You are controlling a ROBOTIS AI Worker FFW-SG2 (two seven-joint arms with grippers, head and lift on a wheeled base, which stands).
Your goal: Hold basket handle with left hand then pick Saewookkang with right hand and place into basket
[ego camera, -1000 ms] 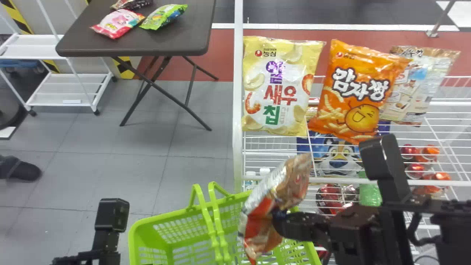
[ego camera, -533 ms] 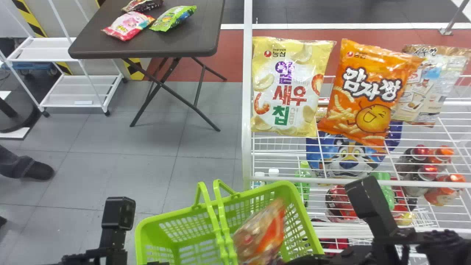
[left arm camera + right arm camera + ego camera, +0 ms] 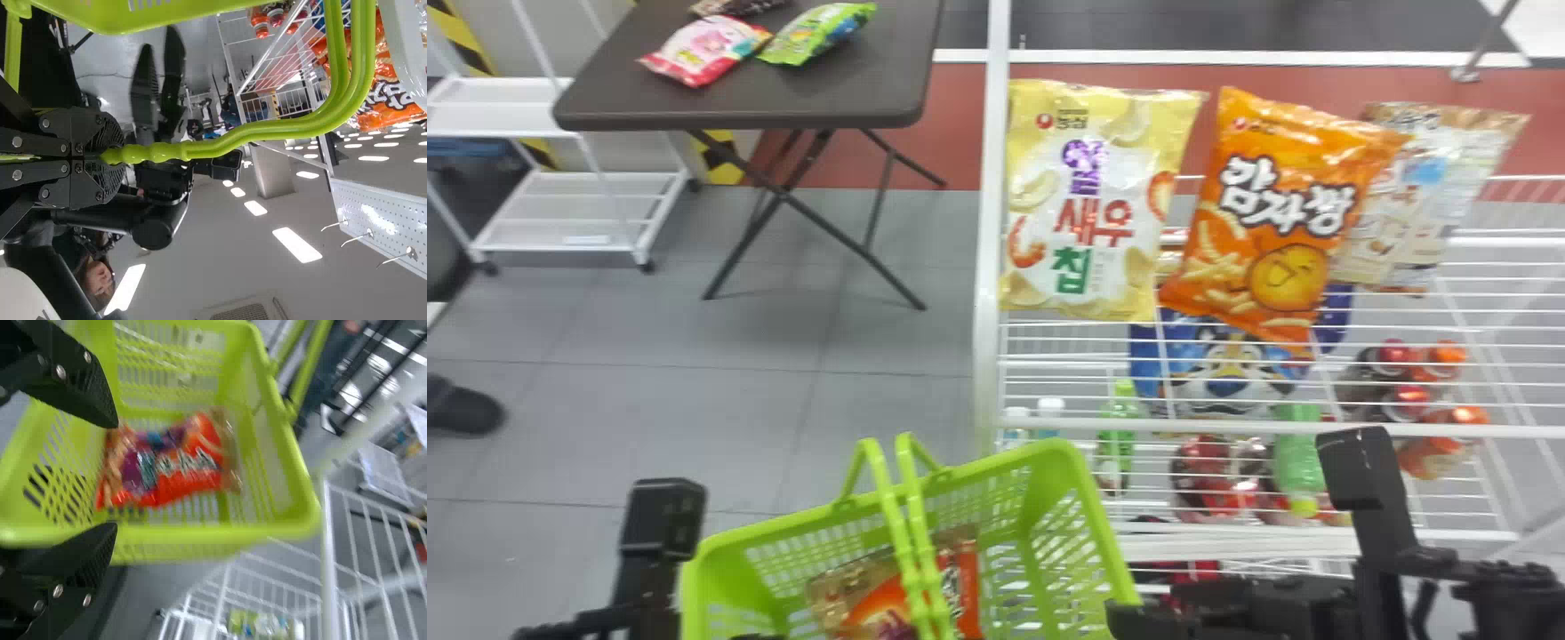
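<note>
In the head view my left gripper [image 3: 660, 533] is at the bottom left beside the green basket [image 3: 1098, 529]. The left wrist view shows the left gripper [image 3: 110, 157] shut on the basket handle [image 3: 267, 130]. The Saewookkang, a red-orange and brown bag [image 3: 960, 582], lies inside the basket, partly behind the handles in the head view. My right gripper [image 3: 1129, 620] is at the basket's right rim. From the right wrist view, that gripper [image 3: 115, 477] has its fingers wide apart and faces into the basket [image 3: 267, 530], apart from the bag [image 3: 180, 463].
A white wire rack stands ahead and right, with a yellow bag [image 3: 1089, 204], an orange bag [image 3: 1272, 213] and a pale bag [image 3: 1427, 196] on top. Bottles and other packs are on its lower level. A dark table [image 3: 827, 93] with snack bags stands farther back left.
My right gripper held the bag above the basket, lowered it in and has let go, moving off to the right. The bag now lies in the basket. The left gripper keeps its hold.
</note>
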